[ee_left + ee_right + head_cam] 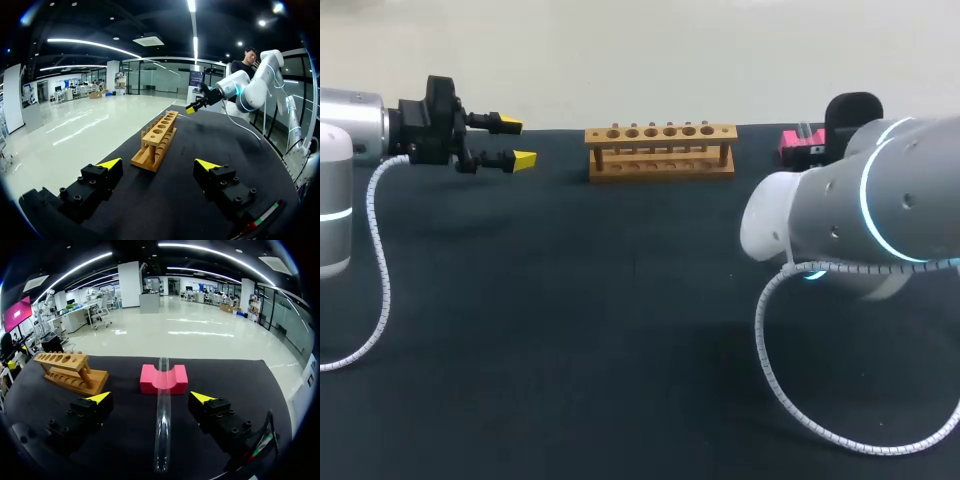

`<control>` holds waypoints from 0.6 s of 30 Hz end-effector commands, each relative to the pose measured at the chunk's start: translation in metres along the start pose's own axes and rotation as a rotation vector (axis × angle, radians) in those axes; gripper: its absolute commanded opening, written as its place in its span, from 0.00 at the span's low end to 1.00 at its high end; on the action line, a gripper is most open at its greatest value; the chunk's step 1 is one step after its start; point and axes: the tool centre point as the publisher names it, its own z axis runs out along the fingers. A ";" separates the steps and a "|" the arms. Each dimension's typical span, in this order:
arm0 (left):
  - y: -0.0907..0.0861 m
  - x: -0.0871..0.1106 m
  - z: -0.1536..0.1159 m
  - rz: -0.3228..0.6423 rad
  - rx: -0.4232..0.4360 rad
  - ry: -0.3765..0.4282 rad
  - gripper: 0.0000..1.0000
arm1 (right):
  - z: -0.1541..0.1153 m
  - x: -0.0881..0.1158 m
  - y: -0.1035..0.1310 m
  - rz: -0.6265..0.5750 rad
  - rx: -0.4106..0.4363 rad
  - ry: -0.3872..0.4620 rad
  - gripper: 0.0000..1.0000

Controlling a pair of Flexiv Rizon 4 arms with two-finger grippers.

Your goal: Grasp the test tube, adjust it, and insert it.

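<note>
Head view, left gripper (517, 142): held above the left far part of the dark table (570, 330), pointed across toward the wooden rack (660, 150); its two yellow tips are seen spread, with nothing between them.
Head view, rack: set upright near the far edge, with a row of holes along its top bar; well apart from the left gripper.
Head view, right arm (865, 200): brought in from the right, with its pincer hidden behind its own body; a pink block (798, 147) is seen just beyond it, to the right of the rack.
Head view, test tube: only its clear end can be made out here, at the pink block.
Left wrist view, left gripper (157, 165): fingers parted wide, nothing pinched or touched.
Left wrist view, rack (156, 140): placed ahead of the gap between the fingers, lengthwise away from them, apart from both tips.
Left wrist view, right gripper (192, 107): seen beyond the far end of the rack; its opening cannot be judged from here.
Right wrist view, right gripper (150, 397): fingers spread wide, with neither tip in contact with anything.
Right wrist view, test tube (162, 415): laid lengthwise in the gap between the fingers, touched by neither, with its far end rested in the groove of the pink block (164, 379).
Right wrist view, rack (70, 371): stood off beside the block, beyond the finger on that side.
</note>
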 end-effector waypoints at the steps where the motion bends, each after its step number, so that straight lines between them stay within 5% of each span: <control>1: 0.000 0.001 -0.001 0.003 -0.001 -0.005 1.00 | 0.008 -0.002 0.001 0.005 0.024 0.046 1.00; 18: 0.000 0.001 -0.001 0.003 -0.001 -0.005 1.00 | 0.031 0.014 -0.007 0.032 0.031 0.101 1.00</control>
